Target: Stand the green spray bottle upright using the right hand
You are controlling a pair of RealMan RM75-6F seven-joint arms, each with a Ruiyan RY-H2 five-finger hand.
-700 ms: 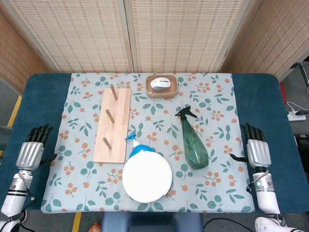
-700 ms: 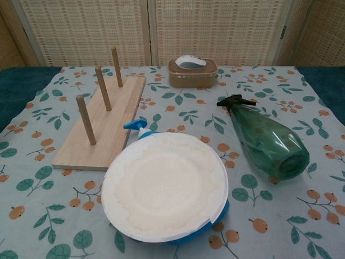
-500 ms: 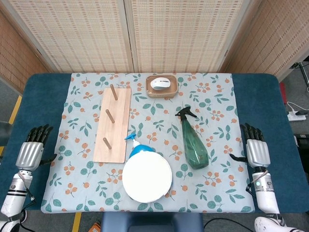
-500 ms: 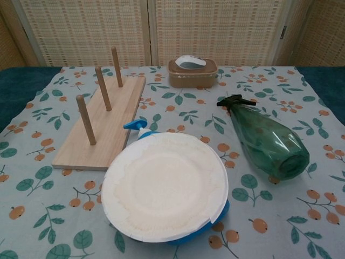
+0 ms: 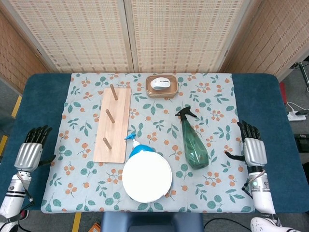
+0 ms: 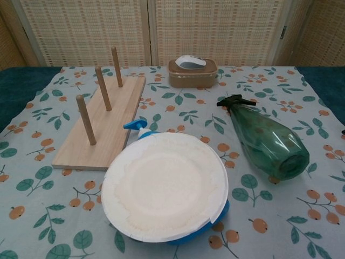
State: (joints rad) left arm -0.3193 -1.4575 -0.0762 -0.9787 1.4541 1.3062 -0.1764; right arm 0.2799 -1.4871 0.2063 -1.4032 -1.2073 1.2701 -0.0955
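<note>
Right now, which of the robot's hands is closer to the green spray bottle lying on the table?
The right hand. It lies open just beside the green spray bottle, at the cloth's edge. The left hand lies across the table, beyond the wooden peg board.

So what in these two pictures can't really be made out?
- Blue spray bottle: in both views the white paper plate covers most of it; only the nozzle and a rim of blue show.
- Right hand and left hand: seen in the head view only, outside the chest view's frame.
- Green spray bottle: whether it holds liquid is unclear.
- Box at the back: what lies inside is hidden.
</note>
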